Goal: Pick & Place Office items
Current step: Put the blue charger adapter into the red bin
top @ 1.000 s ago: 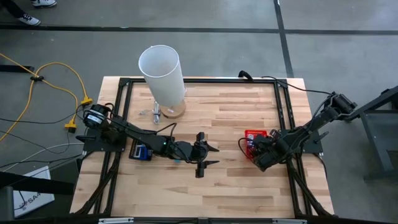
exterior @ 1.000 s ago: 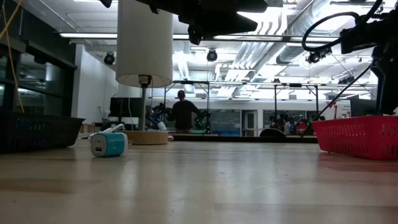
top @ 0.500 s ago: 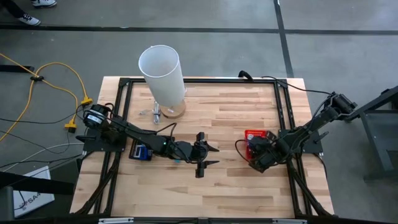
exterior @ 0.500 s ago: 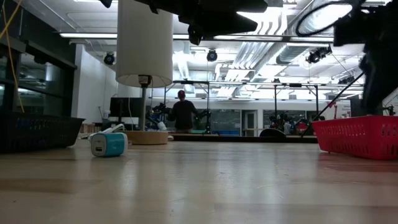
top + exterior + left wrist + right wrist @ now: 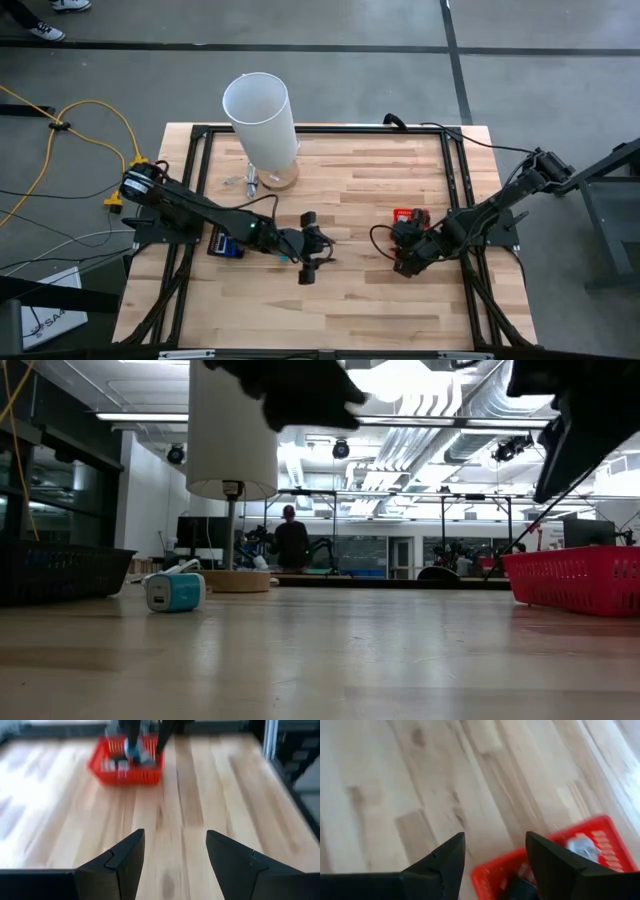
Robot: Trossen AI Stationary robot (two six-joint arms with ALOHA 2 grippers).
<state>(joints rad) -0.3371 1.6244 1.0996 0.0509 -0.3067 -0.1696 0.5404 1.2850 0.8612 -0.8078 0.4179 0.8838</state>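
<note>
Between both hands (image 5: 312, 258), bare tabletop (image 5: 355, 290)

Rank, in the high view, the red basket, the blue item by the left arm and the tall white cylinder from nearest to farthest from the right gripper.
From the right gripper:
1. Red basket, right beside it, partly under the arm.
2. Blue item, across the table, under the left arm.
3. Tall white cylinder, at the far left back edge.

Office items (image 5: 132, 754) in basket (image 5: 100, 767)
</note>
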